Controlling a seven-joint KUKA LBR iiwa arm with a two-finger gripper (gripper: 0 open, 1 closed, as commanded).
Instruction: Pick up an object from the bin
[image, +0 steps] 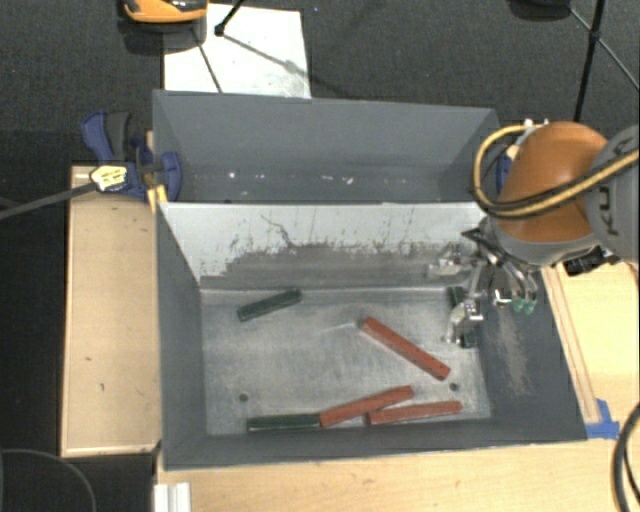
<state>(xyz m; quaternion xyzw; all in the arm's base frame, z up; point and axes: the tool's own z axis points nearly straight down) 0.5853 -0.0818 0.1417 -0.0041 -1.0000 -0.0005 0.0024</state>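
Currently the gripper (464, 328), its state impossible to tell, hangs near a long red stick (405, 348) lying aslant in the grey bin (183, 330), alongside two more red sticks (365, 407) and three dark green sticks (270, 304).

The light is soft and fairly even, and it seems to fall from above; the floor of the bin (300, 375) is pale and a little brighter in its middle, while the upper back wall is darker. The red sticks (405, 348) and the dark green sticks (268, 304) throw only thin, weak shadows; the orange cover (550, 175) carries a mild sheen on top, the metal of the claw (465, 322) gives small bright glints, and the white paper (255, 50) is the brightest spot.
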